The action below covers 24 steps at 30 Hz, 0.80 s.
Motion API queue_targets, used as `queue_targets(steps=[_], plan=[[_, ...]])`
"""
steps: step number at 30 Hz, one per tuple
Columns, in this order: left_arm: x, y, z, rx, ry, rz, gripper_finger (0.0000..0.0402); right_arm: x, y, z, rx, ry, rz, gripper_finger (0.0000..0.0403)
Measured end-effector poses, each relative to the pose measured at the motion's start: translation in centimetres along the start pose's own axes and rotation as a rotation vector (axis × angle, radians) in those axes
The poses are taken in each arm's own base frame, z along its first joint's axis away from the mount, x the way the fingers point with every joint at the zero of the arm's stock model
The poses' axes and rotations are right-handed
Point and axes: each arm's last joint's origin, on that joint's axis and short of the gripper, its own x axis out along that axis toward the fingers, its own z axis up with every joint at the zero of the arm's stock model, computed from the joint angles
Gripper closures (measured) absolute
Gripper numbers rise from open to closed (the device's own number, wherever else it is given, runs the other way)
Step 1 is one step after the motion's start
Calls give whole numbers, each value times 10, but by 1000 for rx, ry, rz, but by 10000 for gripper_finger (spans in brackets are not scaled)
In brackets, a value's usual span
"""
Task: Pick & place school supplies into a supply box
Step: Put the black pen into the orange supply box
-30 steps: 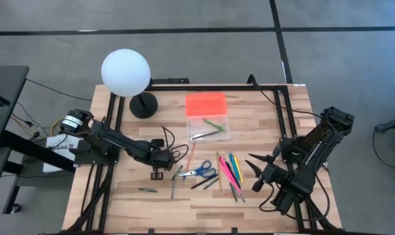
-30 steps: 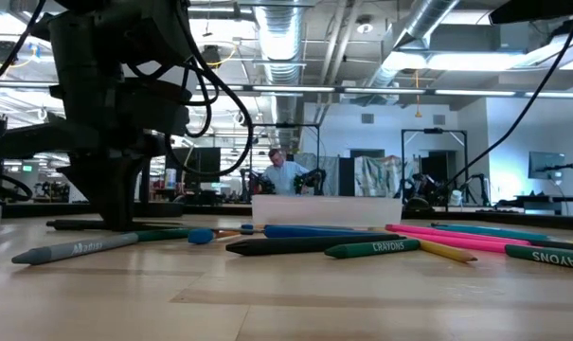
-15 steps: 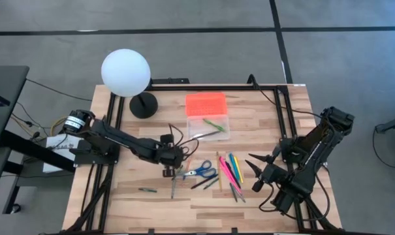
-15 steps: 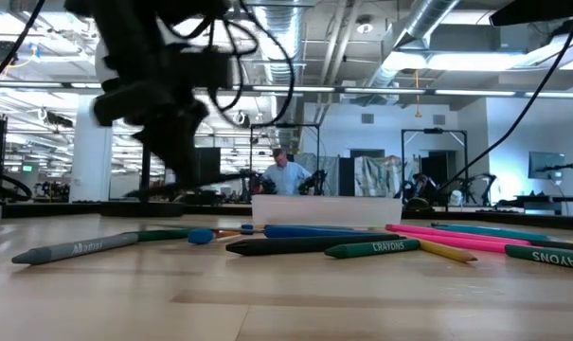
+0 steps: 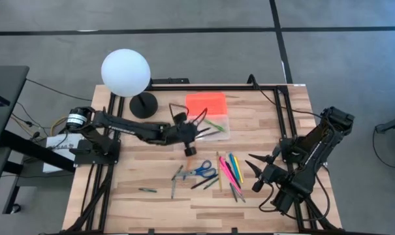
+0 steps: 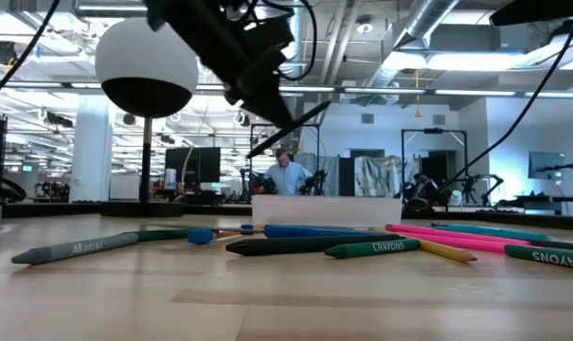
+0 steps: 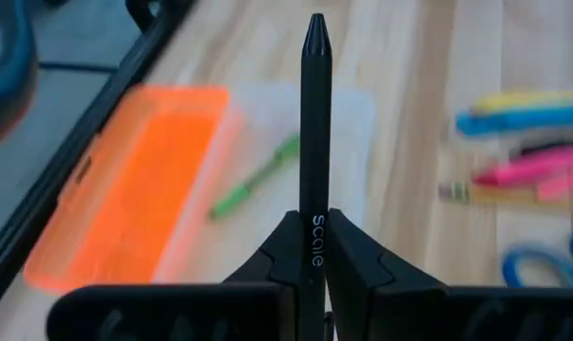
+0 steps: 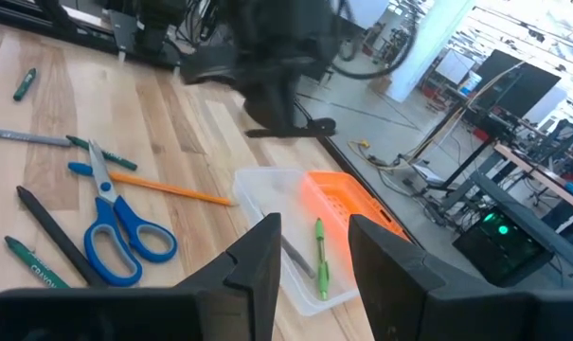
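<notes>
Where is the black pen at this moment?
The left gripper holds the black pen above the table. In the high view it hangs at the left edge of the supply box, pointing over its clear base.

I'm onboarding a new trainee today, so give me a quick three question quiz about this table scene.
1. True or false: the left claw is shut on a black pen.
2. What already lies in the supply box? A) scissors B) a green pen C) nothing
3. Fill in: the blue-handled scissors lie on the ____.

Key: 1 true. 2 B, the green pen. 3 table. The right claw waits open near the table's right edge.
</notes>
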Motion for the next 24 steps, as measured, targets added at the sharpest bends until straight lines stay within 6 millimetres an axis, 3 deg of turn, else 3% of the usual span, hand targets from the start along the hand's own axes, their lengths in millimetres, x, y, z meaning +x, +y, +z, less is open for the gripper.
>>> queue_targets(steps=[6,16,24], plan=[[10,23,5,-59,-39,-2,384,0,0,0,-1,0,0,284],[60,27,-11,-67,-3,3,387,3,-1,0,1,7,-11,284],[70,34,-14,3,17,-1,368,12,-3,-3,-3,27,-46,284]])
